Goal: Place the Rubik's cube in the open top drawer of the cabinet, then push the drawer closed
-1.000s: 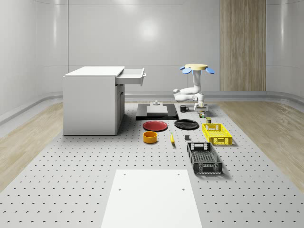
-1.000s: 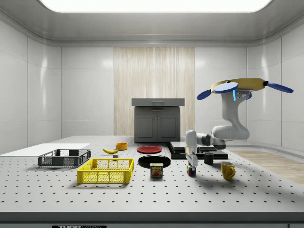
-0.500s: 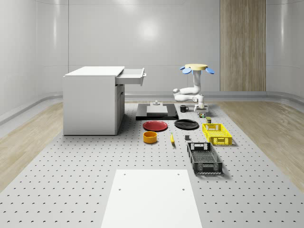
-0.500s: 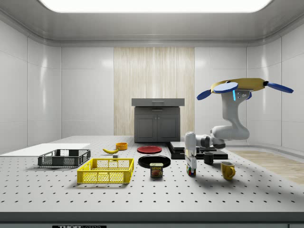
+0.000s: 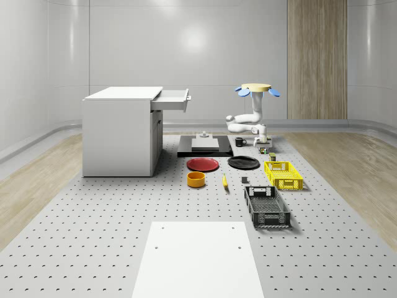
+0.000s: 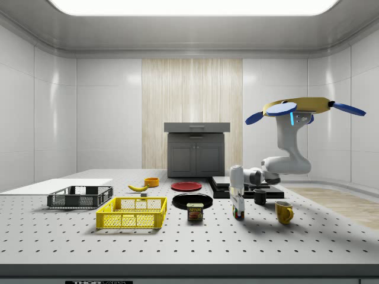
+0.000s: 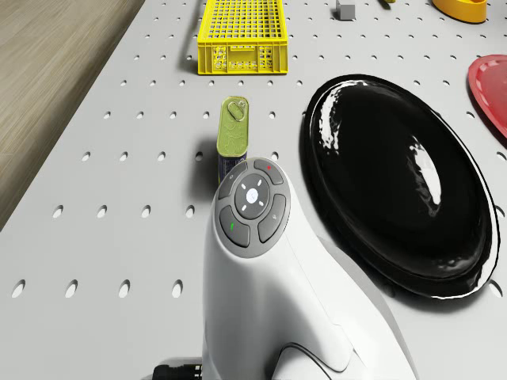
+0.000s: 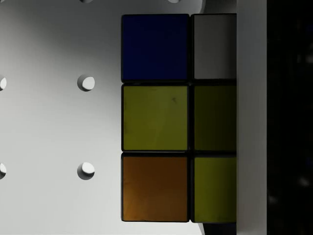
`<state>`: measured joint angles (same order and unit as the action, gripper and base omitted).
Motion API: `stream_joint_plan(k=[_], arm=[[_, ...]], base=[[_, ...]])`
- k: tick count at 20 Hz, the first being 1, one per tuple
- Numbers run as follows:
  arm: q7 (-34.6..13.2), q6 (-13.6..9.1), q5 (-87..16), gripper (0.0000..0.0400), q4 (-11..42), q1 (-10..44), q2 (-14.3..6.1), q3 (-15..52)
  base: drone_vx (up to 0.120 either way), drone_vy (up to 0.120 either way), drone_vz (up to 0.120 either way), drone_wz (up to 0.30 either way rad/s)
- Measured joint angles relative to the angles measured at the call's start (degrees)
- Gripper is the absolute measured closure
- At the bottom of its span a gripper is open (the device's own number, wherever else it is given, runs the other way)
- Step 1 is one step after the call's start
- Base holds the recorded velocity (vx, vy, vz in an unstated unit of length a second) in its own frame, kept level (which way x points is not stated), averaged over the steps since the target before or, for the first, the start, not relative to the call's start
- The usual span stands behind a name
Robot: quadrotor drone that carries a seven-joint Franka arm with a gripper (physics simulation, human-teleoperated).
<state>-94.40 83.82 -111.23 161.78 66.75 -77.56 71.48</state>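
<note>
The drone [image 6: 299, 107] hovers above the tabletop [image 6: 189, 236], over the ground near the black mug [image 6: 260, 197] and yellow mug [image 6: 283, 212]. Its white arm [image 6: 288, 155] folds down and forward, ending with the pincer [image 6: 238, 212] pointing straight down at the tabletop.

The Rubik's cube [image 8: 168, 117] sits on the tabletop directly under the pincer, just beside the tin can [image 7: 233, 139]. In the wrist view its top face lies close below, with blue, grey, yellow and orange squares, and one finger [image 8: 250, 117] runs as a pale bar along the cube's edge. In the side view the pincer's tip reaches the cube [image 6: 238, 213]. Whether the pincer is clamped on the cube or apart cannot be told.

The cabinet [image 5: 121, 130] stands well apart from the can, its top drawer [image 5: 171, 100] pulled out.
</note>
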Motion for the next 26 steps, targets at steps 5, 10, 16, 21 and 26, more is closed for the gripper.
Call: stream_joint_plan(k=[5, 10, 16, 21, 26], arm=[[-0.4, 0.0, 1.5, 0.0070, 0.2, 0.3, -0.5, 1.4], [-1.0, -1.0, 5.4, 0.0074, 0.8, 0.7, -0.9, 5.3], [-1.6, -1.2, 8.8, 0.0075, 1.2, 1.2, -1.7, 8.6], [-1.9, -0.6, 10.0, 0.0075, 1.2, 1.5, -2.6, 9.7], [-2.1, 0.2, 10.7, 0.0075, 1.2, 1.7, -3.6, 10.1]], base=[[0.000, 0.000, 0.000, 0.000], [0.000, 0.000, 0.040, 0.000], [0.000, -0.020, 0.120, 0.000], [0.000, -0.120, 0.120, 0.000], [0.000, -0.048, 0.120, 0.000]])
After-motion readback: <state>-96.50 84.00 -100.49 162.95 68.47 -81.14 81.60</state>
